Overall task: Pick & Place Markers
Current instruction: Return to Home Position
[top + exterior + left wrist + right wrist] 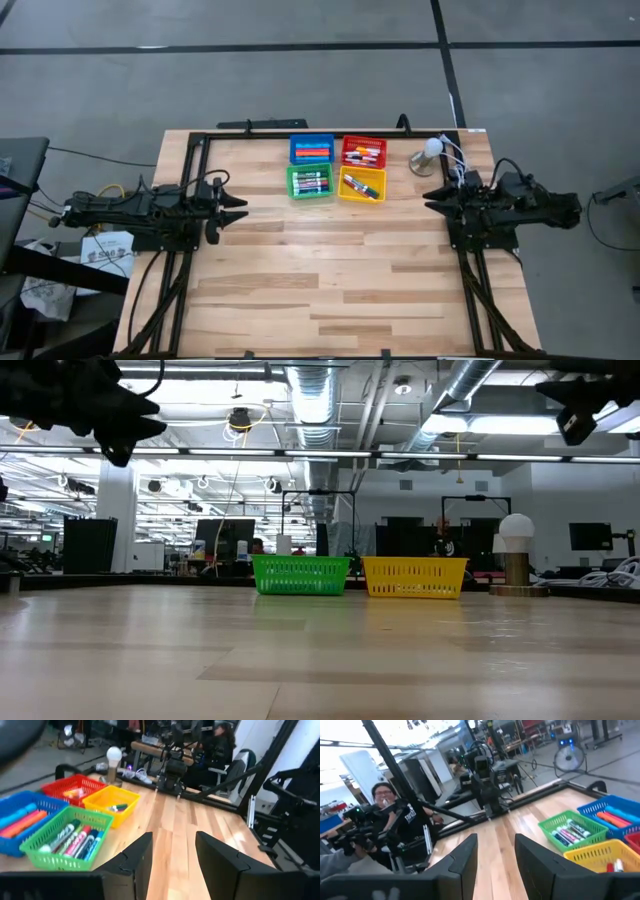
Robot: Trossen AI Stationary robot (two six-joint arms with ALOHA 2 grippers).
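Room: an open workshop with ducts and strip lights overhead, behind a pale wooden counter (330, 285).
Bins: four small plastic ones stand in a tight square near the counter's far edge: blue bin (311, 149), red bin (364, 151), green bin (310, 182) and yellow bin (362, 185).
Markers: the markers (75, 840) I can see all lie inside the bins. Several white-bodied ones lie side by side in the green bin, and none shows on the bare wood.
Left tool: the left tool (234, 208) sits drawn in at the counter's left side, fingers parted and holding nothing.
Right tool: the right tool (432, 194) sits at the right side, near a small lamp (432, 150), also parted and empty.
Stage: sorting looks done, with both arms still moving slowly.
Handling: the markers are probably light, stiff and smooth, so likely to roll or slip.
Where to hold: across the middle of the barrel, fingers square to its length. Packed neighbours would make that awkward.
High view: this shows all four bins and both arms together.
Low view: only the green and yellow bin fronts show, and their walls hide the contents.
Wrist views: these show the gap between each tool's fingers and the cap colours. The right one also shows a person (382, 795) beyond the counter.
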